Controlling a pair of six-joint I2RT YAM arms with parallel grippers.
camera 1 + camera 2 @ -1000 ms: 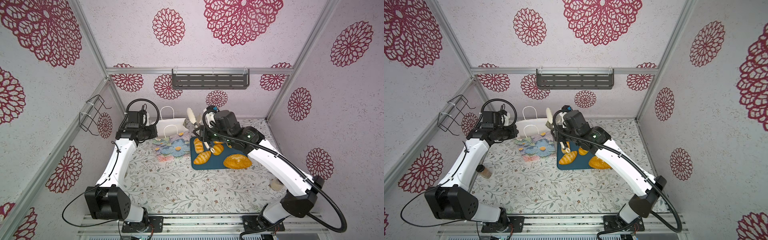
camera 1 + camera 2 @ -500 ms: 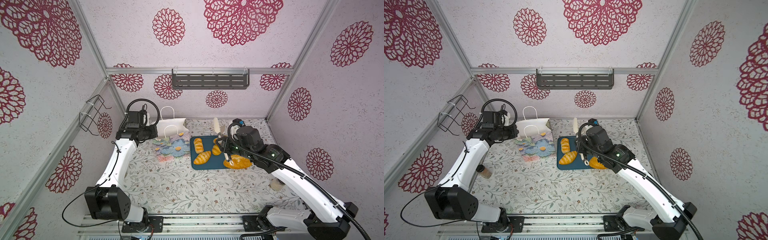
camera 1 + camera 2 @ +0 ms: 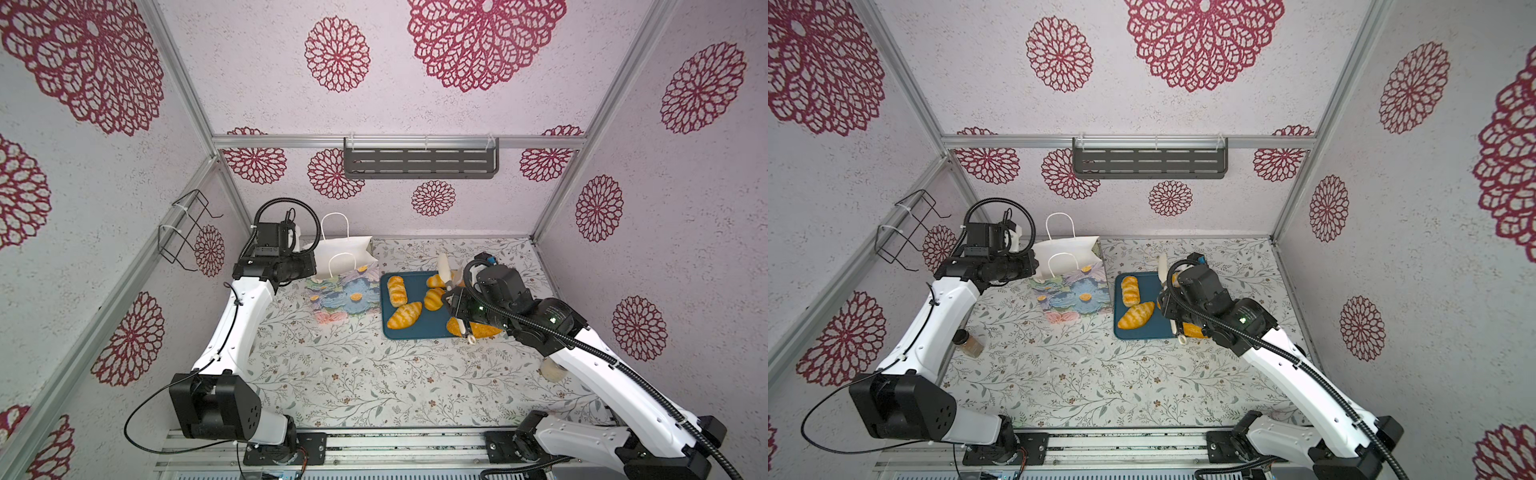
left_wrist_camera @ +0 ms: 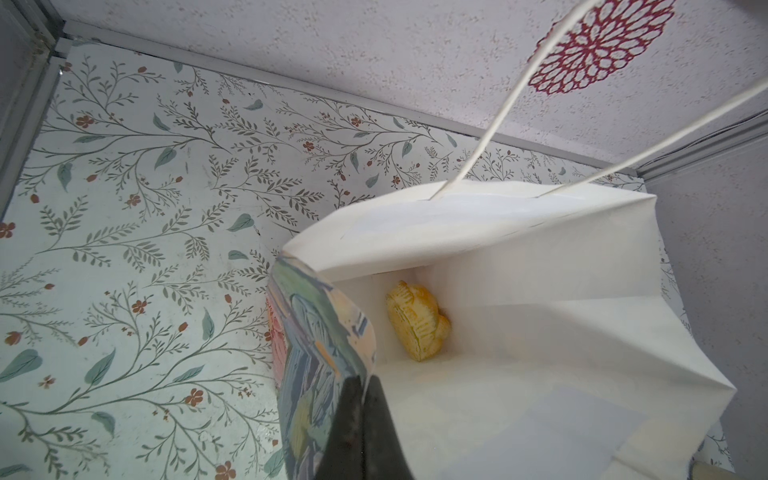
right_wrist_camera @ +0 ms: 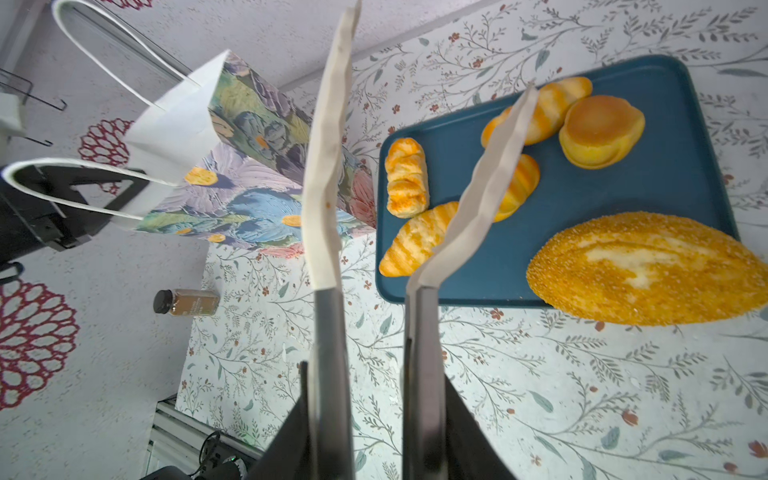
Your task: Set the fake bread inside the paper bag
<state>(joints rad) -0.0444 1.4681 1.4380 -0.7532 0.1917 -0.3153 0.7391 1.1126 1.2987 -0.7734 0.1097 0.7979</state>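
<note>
The flowered paper bag (image 3: 345, 286) (image 3: 1071, 291) stands upright left of the teal tray (image 3: 409, 332). My left gripper (image 4: 365, 380) is shut on the paper bag's (image 4: 498, 257) rim. One piece of fake bread (image 4: 417, 322) lies at the bottom inside. On the tray (image 5: 582, 195) lie a striped roll (image 5: 406, 178), a croissant (image 5: 415, 239), a round bun (image 5: 600, 131), two more rolls and a big oval loaf (image 5: 648, 270). My right gripper (image 5: 374, 374) (image 3: 455, 299) is part open around cream-tipped tongs (image 5: 328, 166), held over the tray with their arms apart and nothing between them.
A small brown bottle (image 3: 969, 343) (image 5: 187, 302) stands on the floral mat near the left arm. A black wire rack (image 3: 187, 232) hangs on the left wall and a grey shelf (image 3: 419, 162) on the back wall. A cream round object (image 3: 555, 370) sits beside the right arm.
My right arm has swung the tongs from beside the bag's mouth rightward and back over the tray. The left arm and the bag have stayed put.
</note>
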